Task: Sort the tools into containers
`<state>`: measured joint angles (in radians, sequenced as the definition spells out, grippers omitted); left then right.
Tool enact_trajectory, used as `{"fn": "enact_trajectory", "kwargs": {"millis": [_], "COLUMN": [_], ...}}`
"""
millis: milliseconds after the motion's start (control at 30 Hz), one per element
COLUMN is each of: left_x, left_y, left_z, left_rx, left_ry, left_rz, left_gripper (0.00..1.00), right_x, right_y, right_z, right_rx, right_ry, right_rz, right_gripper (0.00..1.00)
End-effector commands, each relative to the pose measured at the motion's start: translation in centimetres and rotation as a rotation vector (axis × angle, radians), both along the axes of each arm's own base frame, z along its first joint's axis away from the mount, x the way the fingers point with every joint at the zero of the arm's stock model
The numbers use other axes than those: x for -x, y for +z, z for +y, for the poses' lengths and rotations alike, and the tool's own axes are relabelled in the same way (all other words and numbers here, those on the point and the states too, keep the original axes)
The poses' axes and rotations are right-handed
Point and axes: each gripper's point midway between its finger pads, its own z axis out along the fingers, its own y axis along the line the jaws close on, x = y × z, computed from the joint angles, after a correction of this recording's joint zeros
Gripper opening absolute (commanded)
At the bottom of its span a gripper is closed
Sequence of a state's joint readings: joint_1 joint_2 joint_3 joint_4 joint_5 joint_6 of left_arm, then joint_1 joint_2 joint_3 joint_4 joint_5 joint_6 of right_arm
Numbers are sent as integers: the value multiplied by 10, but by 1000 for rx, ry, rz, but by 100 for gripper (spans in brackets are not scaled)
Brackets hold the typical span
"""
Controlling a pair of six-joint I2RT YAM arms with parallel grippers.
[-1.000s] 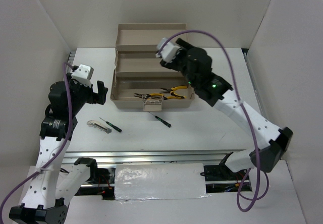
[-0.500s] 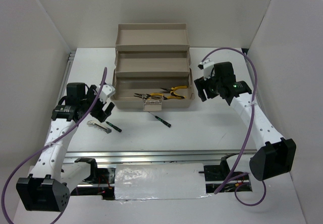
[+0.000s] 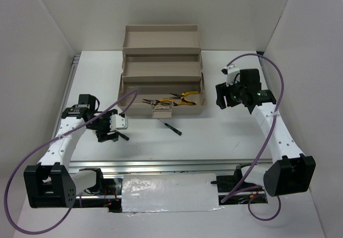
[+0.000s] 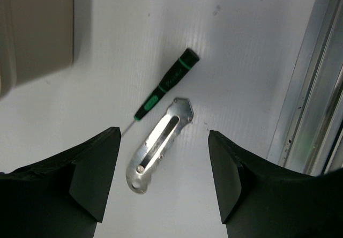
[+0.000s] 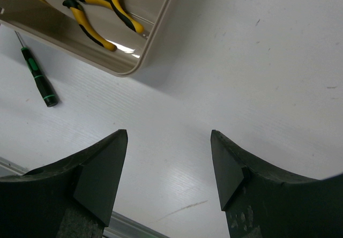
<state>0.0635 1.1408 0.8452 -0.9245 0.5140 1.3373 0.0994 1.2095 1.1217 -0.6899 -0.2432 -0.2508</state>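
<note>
In front of the toolbox's (image 3: 161,111) left corner the left end effector (image 4: 164,132) hangs, fingers apart, over the grey metal tool (image 4: 158,144) and a screwdriver (image 4: 166,83) on the table (image 3: 225,136); the right end effector (image 5: 169,132), also spread, hovers beside the toolbox's right end; pliers (image 3: 185,97) lie in its lowest tray.

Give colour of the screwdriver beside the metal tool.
Screwdriver: black with green bands; left wrist view shows it best.

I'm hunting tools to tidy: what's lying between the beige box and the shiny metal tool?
A green-marked screwdriver lies there, beside the metal tool; left wrist view shows it.
</note>
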Motion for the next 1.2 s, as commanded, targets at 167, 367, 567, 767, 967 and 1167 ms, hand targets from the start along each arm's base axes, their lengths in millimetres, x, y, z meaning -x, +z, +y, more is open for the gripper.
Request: {"fn": "enact_trajectory", "kwargs": {"millis": [167,367,567,767,967,1167], "left_x": [-24,-23,-15,-13,-9,2], "left_y": [-19,-47,-69,-90,-89,-43], "left_z": [-33,-47,-52,-47,-48,-83], "left_rx": [89,41,4,-57,-97,-60], "left_ry": [-200,-299,-346,-364,-413,-487], "left_rz": [-26,-28,23,71,61,-30], "left_gripper": [78,75,71,58,39,15], "right_x": [8,11,12,9,10,11], "right_y": [-7,-6,-11,-7,-4,-2], "right_z": [-1,-9,-13,-12,-12,-11], "right_rx": [-65,-45,-47,-56,-50,-50], "right_ry": [-21,-42,-58,-59,-50,-37], "right_rz": [45,33,49,49,38,25], "right_gripper": [71,71,70,69,69,69]}}
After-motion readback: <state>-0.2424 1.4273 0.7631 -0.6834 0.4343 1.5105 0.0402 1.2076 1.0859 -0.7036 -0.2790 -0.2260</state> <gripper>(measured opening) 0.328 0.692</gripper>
